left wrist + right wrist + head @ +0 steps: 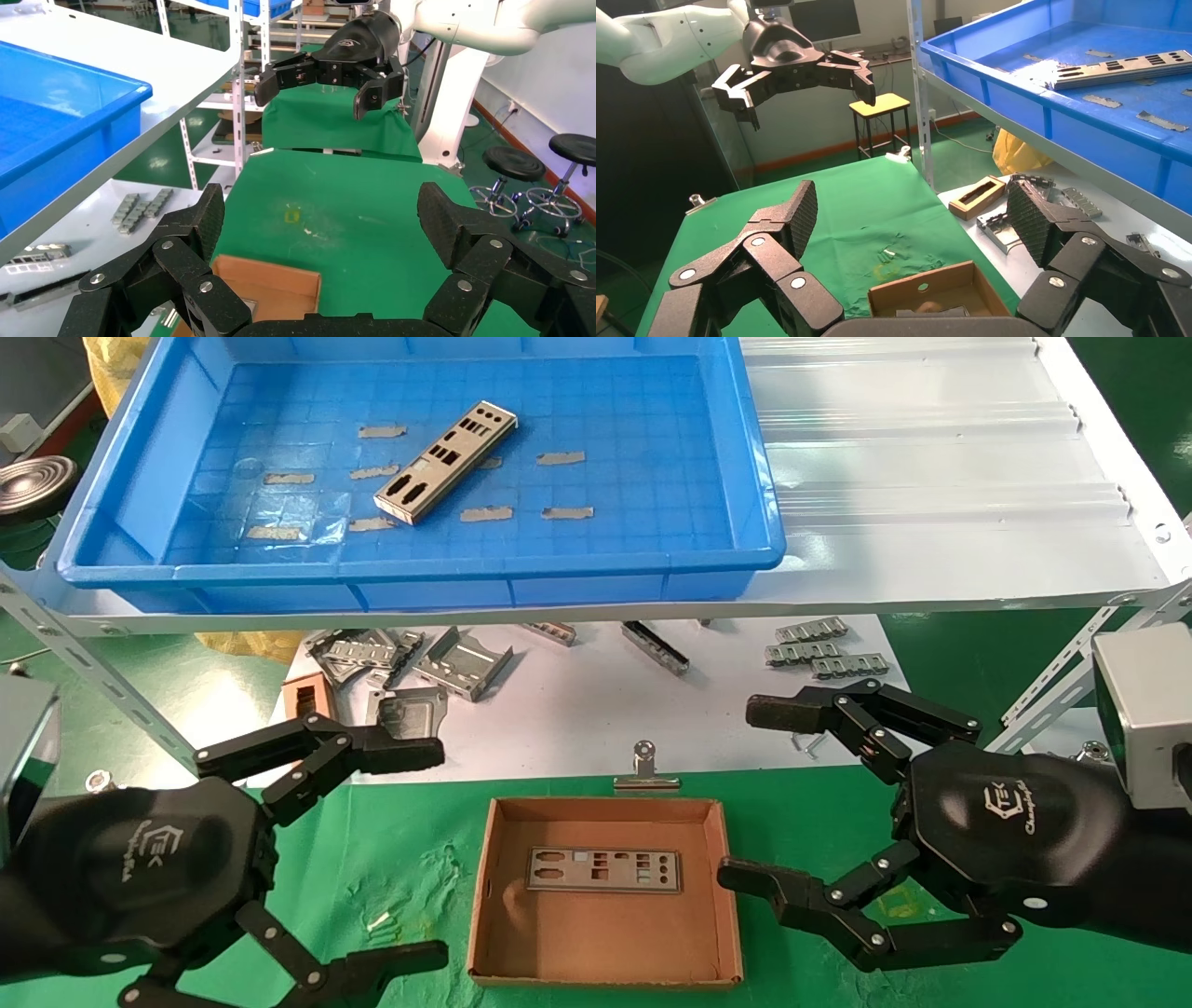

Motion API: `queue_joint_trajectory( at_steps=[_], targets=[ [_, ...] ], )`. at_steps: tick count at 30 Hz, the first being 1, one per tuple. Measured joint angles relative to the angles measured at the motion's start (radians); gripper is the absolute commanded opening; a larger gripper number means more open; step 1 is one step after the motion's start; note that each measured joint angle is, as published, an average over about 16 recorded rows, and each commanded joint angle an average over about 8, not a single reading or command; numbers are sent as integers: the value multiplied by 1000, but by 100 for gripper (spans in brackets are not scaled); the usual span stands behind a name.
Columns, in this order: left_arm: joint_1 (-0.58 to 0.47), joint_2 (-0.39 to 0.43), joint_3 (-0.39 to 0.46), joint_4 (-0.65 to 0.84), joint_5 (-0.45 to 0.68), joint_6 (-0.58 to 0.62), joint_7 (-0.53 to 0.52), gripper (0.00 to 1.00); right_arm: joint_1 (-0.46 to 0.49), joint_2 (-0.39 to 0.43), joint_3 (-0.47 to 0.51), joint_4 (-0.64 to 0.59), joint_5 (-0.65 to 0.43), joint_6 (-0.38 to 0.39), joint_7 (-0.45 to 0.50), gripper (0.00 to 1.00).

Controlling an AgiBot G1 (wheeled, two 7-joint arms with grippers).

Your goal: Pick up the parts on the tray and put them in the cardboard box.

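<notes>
One silver plate (445,462) lies diagonally in the middle of the blue tray (112,514) on the raised shelf; it also shows in the right wrist view (1119,68). A second silver plate (603,870) lies flat in the brown cardboard box (494,905) on the green cloth. My left gripper (424,854) is open and empty, low at the box's left. My right gripper (754,794) is open and empty, just right of the box. The box also shows in the left wrist view (270,289) and in the right wrist view (926,288).
Grey folded brackets (410,663) and small metal parts (819,649) lie on the white sheet (577,719) under the shelf. A reddish-brown frame piece (304,696) lies at the left. A binder clip (645,773) sits behind the box. Shelf struts (93,682) slant down on both sides.
</notes>
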Motion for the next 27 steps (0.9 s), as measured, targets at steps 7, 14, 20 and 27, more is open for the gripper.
queue_joint_trajectory(
  at_steps=[7,14,20,27],
  targets=[
    [0,0,0,0,0,0,0,100,0,0,0,0,0,0,0,100],
    [0,0,0,0,0,0,0,100,0,0,0,0,0,0,0,100],
    [0,0,0,0,0,0,0,100,0,0,0,0,0,0,0,100],
    [0,0,0,0,0,0,0,100,0,0,0,0,0,0,0,100]
  ],
)
